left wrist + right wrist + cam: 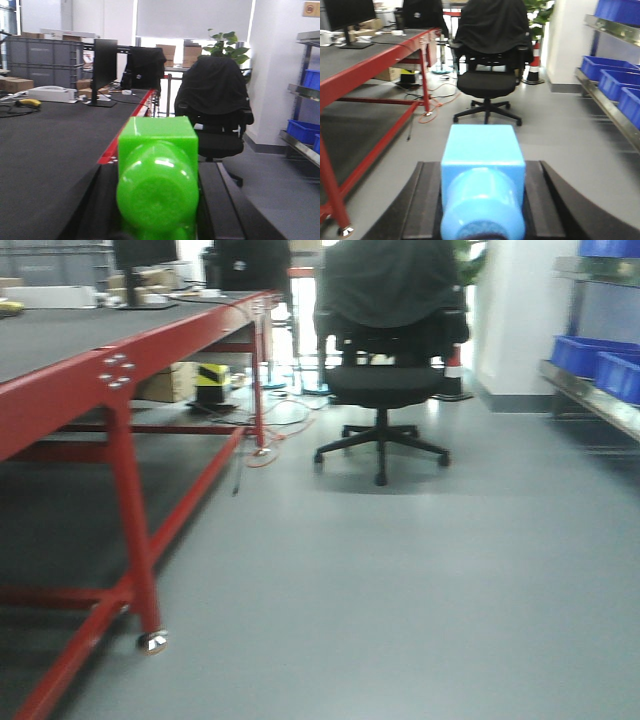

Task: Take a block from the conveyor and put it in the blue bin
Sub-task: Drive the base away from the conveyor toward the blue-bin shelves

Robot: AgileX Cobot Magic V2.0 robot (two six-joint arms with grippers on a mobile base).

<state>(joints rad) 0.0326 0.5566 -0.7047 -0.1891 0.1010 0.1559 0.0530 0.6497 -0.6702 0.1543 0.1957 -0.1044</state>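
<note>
- the left claw (159, 172) is clamped on a bright green block (157, 142). its dark fingers (222, 200) press against both sides. the block has a rounded, glossy end nearest the camera and a cube end farther out.
- the right claw (482, 167) is closed on a light blue block (482, 150) of the same shape, with dark fingers (427, 200) flanking it.
- in the left wrist view, the dark grey mat of the conveyor (45, 145) stretches away on the left of the green block. its red edge runs up just behind the block.
- in the right wrist view, the blue block hangs over the grey floor (560, 135), with the conveyor's red frame off to its left.
- in the front view, a red conveyor leg ends in a small caster (152, 642).
- under the conveyor lie a yellow-and-black box (212, 380) and loose cables (275, 425).
- a black office chair (385, 380) with a dark jacket over its back stands on the floor beside the conveyor's far stretch.
- blue bins (615, 75) sit on a metal shelf (605, 102) along the right wall.
- a red-and-white cone (535, 62) stands by the wall past the chair.
- far along the mat stand a black monitor (104, 67) and grey crates (45, 62). a potted plant (227, 44) shows behind the chair.
</note>
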